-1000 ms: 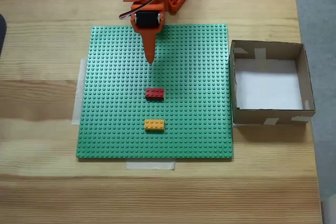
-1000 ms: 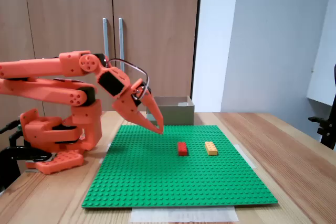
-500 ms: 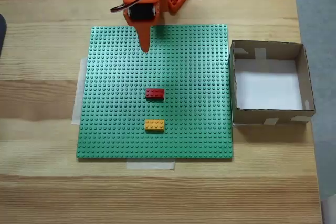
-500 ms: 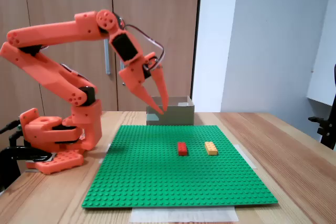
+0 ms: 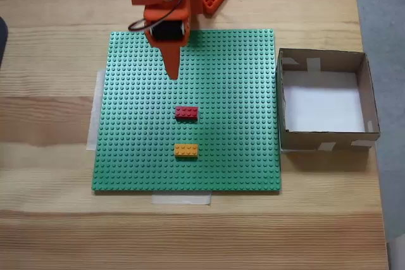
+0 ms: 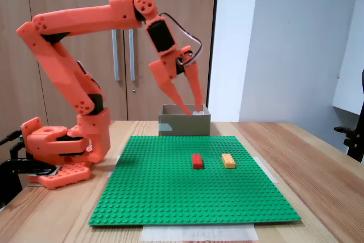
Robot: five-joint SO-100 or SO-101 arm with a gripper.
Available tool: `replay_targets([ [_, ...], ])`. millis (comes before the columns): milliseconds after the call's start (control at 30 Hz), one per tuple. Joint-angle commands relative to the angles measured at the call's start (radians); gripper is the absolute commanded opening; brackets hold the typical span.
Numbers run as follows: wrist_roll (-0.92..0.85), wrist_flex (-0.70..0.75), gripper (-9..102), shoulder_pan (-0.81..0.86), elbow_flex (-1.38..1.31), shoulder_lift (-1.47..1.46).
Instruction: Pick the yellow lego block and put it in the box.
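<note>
The yellow lego block (image 5: 186, 150) lies flat on the green baseplate (image 5: 126, 124), nearest the front edge in a fixed view from above. From the side it is the yellow lego block (image 6: 228, 161) right of a red brick (image 6: 197, 161). My orange gripper (image 6: 194, 110) hangs high in the air above the plate, pointing down, open with a small gap and holding nothing. From above, the gripper (image 5: 171, 75) sits behind the red brick (image 5: 186, 112), well short of the yellow one. The box (image 5: 323, 138) stands right of the plate, its white floor bare.
The arm's base (image 6: 57, 146) sits on the wooden table at the plate's far side. In the side view the box (image 6: 185, 124) is behind the baseplate (image 6: 170, 197). Pale tape strips hold the plate's edges. The table ends just right of the box.
The arm has risen and stretched out, carrying the gripper up and toward the bricks. Its jaws have parted a little. The bricks and box have not moved.
</note>
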Motion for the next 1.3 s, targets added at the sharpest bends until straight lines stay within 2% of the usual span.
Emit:
replay_targets([
  [0,-0.021,-0.029,9,-0.003,-0.057,-0.051],
  [500,-0.014,-0.135,8,-0.023,-0.229,-0.295],
  [767,0.005,-0.213,10,-0.023,-0.236,-0.364],
  [967,0.023,-0.342,11,-0.023,-0.219,-0.431],
  [1267,-0.009,-0.4,13,-0.032,-0.221,-0.512],
])
